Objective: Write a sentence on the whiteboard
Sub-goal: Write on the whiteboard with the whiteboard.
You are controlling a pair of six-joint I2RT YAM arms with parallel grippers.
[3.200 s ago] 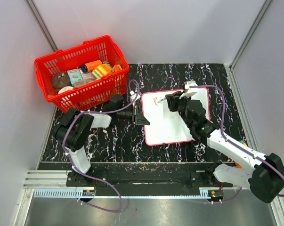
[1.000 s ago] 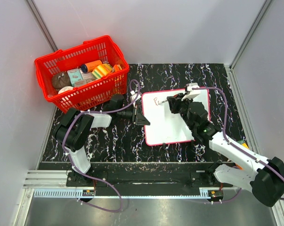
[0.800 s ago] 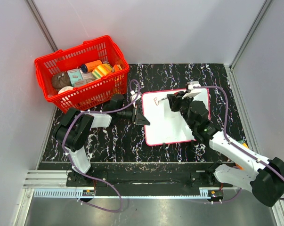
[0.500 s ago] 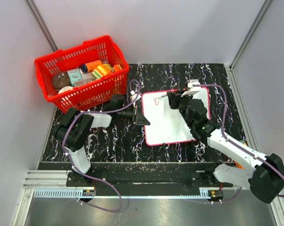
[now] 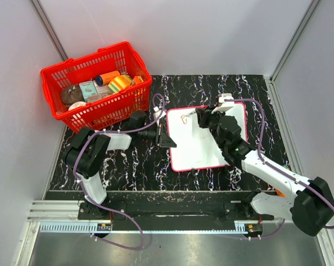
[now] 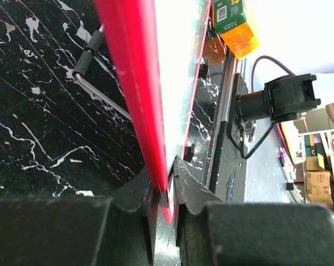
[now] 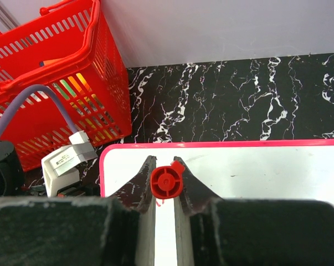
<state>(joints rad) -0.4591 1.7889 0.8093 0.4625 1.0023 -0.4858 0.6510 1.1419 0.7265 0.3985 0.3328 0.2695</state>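
The whiteboard point(image 5: 197, 149) stands propped up at a slant on the black marbled table point(image 5: 133, 166) right of centre in the top view, tilted a little so its upper left corner points toward the red basket point(image 5: 56, 75) in the upper left of the frame.

The left gripper point(image 5: 167, 138) sits at the board's left edge. In the left wrist view its 2 fingers point(image 6: 183, 191) are clenched on the thin red rim of the board point(image 6: 136, 83), seen edge-on, so this arm is pinning the board in place.

The right gripper point(image 5: 203, 116) is in front of the board's upper part. In the right wrist view it is clamped around a red marker point(image 7: 167, 182), whose round end faces the camera, with the white surface point(image 7: 239, 166) spread below it. Whether the tip touches the board cannot be told from these views.

The sentence point(image 5: 184, 117) is only a small cluster of thin red strokes near the board's upper left corner, just left of the marker. It is too small to read, and I cannot tell whether it makes up 1 word or less. The middle, right side and lower half of the board are bare white.

I judge the task to be in its early part: board secured, marker in hand, first strokes down. Most of the writing is left to do, running rightward from those marks.
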